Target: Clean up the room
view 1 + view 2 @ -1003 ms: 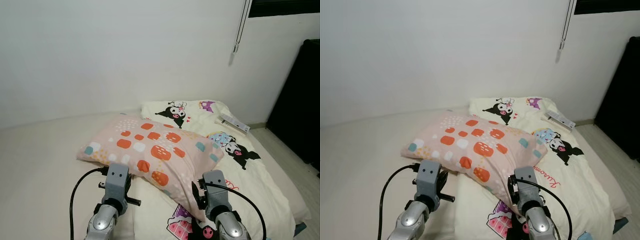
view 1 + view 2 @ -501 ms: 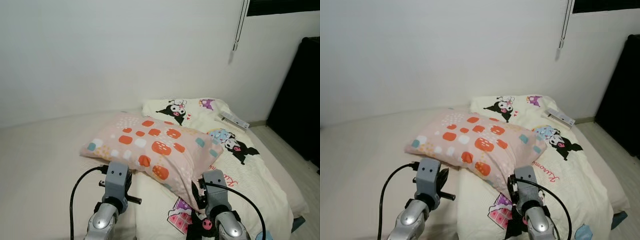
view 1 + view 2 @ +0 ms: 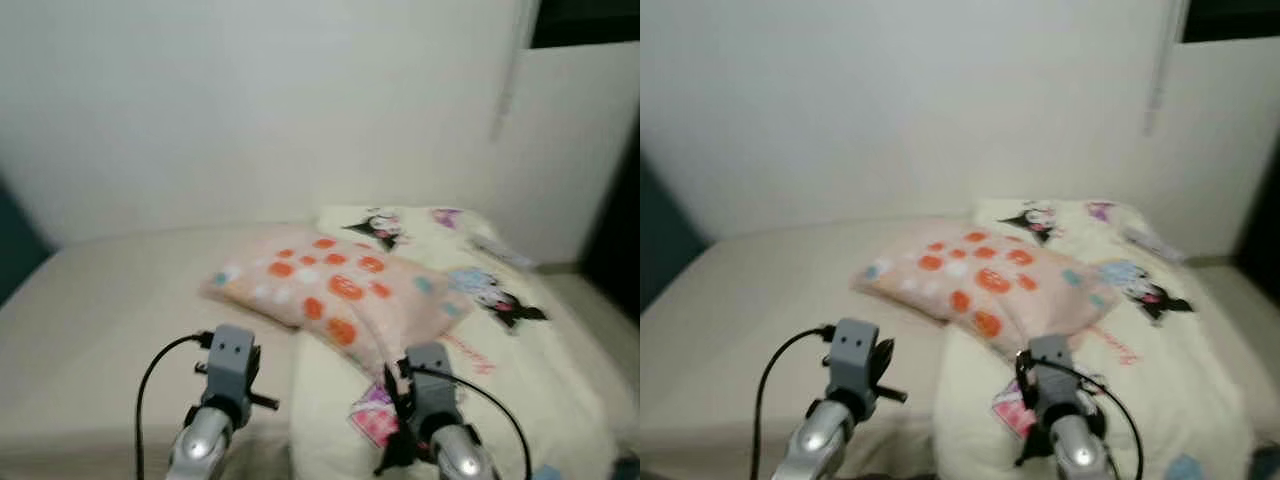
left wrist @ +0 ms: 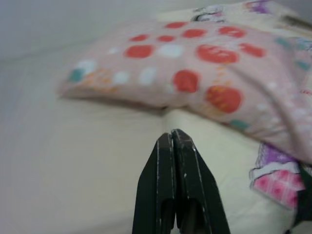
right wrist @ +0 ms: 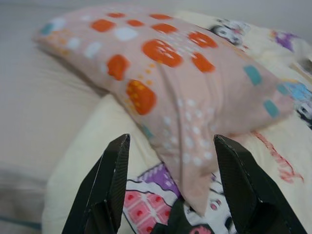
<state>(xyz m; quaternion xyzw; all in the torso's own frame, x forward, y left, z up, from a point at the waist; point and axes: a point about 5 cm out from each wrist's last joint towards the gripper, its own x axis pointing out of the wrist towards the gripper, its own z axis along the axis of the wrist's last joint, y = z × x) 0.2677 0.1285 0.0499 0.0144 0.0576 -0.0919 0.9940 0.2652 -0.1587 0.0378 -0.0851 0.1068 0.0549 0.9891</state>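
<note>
A pink pillow (image 3: 345,290) with orange, white and teal spots lies on the bed, partly over a cream duvet (image 3: 500,330) printed with cartoon figures. My left gripper (image 4: 171,135) is shut with nothing in it, high over the bare sheet (image 4: 73,161) well short of the pillow's near edge (image 4: 146,95). My right gripper (image 5: 171,140) is open and apart from the pillow, facing its hanging corner (image 5: 195,195) above the duvet. Both silver arms (image 3: 225,385) rise from the bottom of the blurred eye views.
A beige bare sheet (image 3: 110,310) covers the left half of the bed. Behind it is a white wall (image 3: 250,100). A dark wardrobe (image 3: 618,220) stands at the right, and a dark teal edge (image 3: 18,245) shows at the far left. A small white object (image 3: 503,252) lies on the duvet.
The whole view has shifted and blurred, so the camera moved; the pillow now looks smaller and farther off. Both arms keep the same pose.
</note>
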